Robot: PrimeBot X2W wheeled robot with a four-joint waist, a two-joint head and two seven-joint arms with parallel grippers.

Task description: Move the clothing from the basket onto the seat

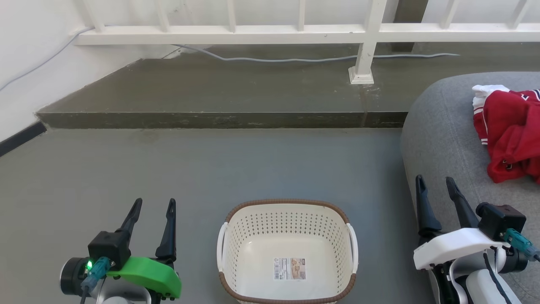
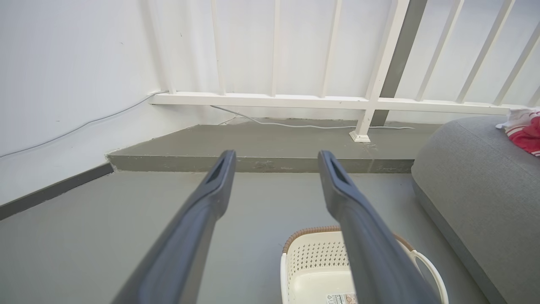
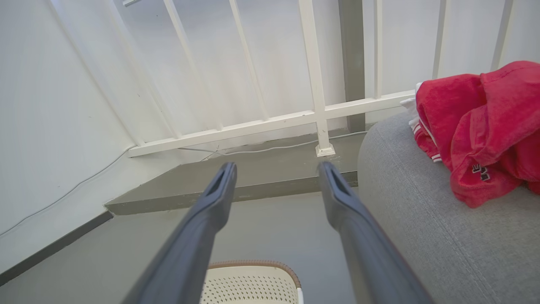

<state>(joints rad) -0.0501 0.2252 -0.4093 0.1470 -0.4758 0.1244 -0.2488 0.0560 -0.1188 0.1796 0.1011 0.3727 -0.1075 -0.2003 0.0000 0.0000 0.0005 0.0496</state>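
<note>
The clothing (image 1: pixel 512 131) lies in a crumpled red-and-white heap on top of the seat (image 1: pixel 443 126), set back from the rounded edge that faces the basket (image 1: pixel 287 204). It runs out of the head view on the right, so I cannot tell how near it comes to any other edge. The basket stands on the floor (image 1: pixel 168 169) near the seat and holds nothing but its label sticker (image 1: pixel 289 269); judged from that, the move looks done.

Both pincers are released and hold nothing. The right pincer (image 1: pixel 434 179) hangs at the seat's near edge, short of the heap. The left pincer (image 1: pixel 154 202) is over the floor on the basket's other side.

The likeliest upset is a snag. If the right arm swings toward the heap, a long finger could catch a loose fold and drag the slack fabric toward the rounded edge (which offers no lip to stop it). A low sweep inward by either arm could also knock the basket, which looks light.

The basket sits between the arms, so inward room is tight. There is open floor to the left and ahead, ending at a raised step (image 1: pixel 211 120). A cable (image 1: pixel 295 60) runs along the step under a white railing (image 1: pixel 295 33). The wall closes the far left.
</note>
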